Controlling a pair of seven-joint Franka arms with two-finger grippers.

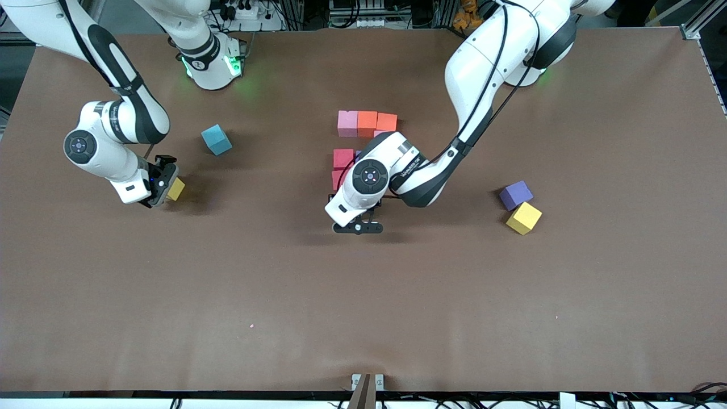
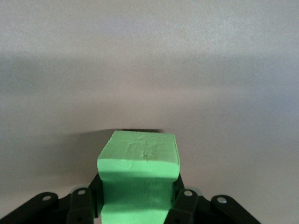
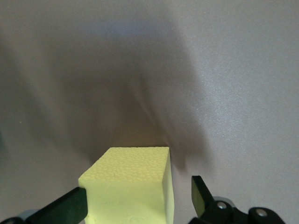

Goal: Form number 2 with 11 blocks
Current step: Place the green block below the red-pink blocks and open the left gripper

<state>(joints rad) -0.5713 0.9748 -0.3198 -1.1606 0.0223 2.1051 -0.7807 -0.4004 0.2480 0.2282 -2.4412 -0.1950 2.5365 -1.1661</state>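
I work in a robot lab. My two white arms (image 1: 471, 85) are bolted at one edge of a wide counter (image 1: 363, 295) covered in plain brown sheeting, with green status lights glowing at my bases. Past that edge I see bundled cables (image 1: 352, 14), a power strip (image 1: 244, 11) and aluminium framing (image 1: 701, 23). More cables run along the edge nearest the front camera, where a small bracket (image 1: 366, 383) is fixed.

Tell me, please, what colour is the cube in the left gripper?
Green foam cube, clearest in the left wrist view.
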